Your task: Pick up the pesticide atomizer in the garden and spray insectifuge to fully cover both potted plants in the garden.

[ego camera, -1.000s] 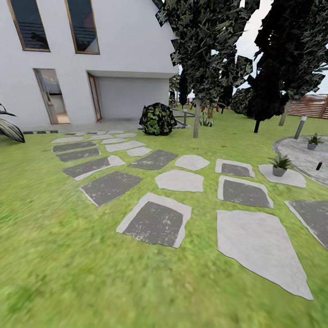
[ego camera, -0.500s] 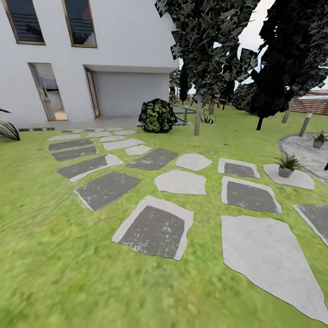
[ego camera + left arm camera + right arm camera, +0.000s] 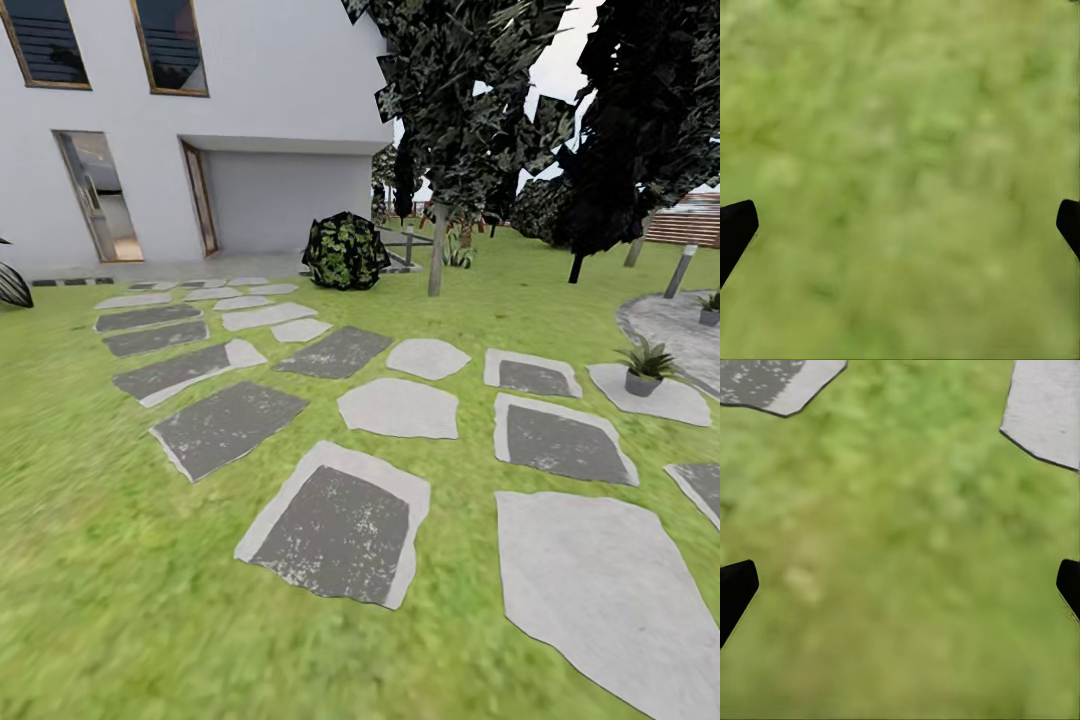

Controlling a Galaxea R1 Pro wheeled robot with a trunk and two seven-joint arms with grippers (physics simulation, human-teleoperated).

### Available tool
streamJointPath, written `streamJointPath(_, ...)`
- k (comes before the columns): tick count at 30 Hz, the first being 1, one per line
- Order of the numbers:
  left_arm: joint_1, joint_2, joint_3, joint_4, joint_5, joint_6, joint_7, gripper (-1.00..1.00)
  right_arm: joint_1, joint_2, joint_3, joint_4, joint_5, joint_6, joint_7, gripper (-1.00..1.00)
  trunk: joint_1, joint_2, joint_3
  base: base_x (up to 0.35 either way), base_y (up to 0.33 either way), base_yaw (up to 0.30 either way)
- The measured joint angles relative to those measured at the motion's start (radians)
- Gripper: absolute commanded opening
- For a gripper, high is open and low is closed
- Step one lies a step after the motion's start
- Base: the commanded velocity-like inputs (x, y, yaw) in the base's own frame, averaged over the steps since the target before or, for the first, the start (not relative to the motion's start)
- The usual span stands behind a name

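In the head view, one potted plant (image 3: pixel 645 365) stands on a pale stepping stone at the right. The second potted plant (image 3: pixel 711 309) is cut by the right edge, on the round stone patio (image 3: pixel 668 322). The pesticide atomizer is out of view. My left gripper (image 3: pixel 900 225) is open above plain grass, its dark fingertips (image 3: pixel 735 229) wide apart with nothing between them. My right gripper (image 3: pixel 900 585) is open too, over grass between the corners of two stepping stones (image 3: pixel 1044 406).
Grey stepping stones (image 3: pixel 335 525) spread across the lawn ahead. A round dark bush (image 3: pixel 345 250) and a tree trunk (image 3: pixel 436 255) stand beyond them. A grey bollard lamp (image 3: pixel 683 270) and a brown fence (image 3: pixel 685 228) are at the far right. A white house (image 3: pixel 270 110) lies behind.
The whole head view has shifted, so the camera has moved: the plants and right-hand stones have slid right, the left-hand stones left, the near stones down, and the atomizer has left the right edge.
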Motion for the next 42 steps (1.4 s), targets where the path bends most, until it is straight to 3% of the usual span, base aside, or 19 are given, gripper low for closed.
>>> streamJointPath(42, 0.0, 0.0, 0.0, 0.001, 0.0, -0.001, 0.0, 1.0, 0.0, 0.001, 0.001, 0.001, 0.001, 0.0, 0.0, 1.0, 0.0, 0.0, -0.013, 0.339, 0.0, -0.278)
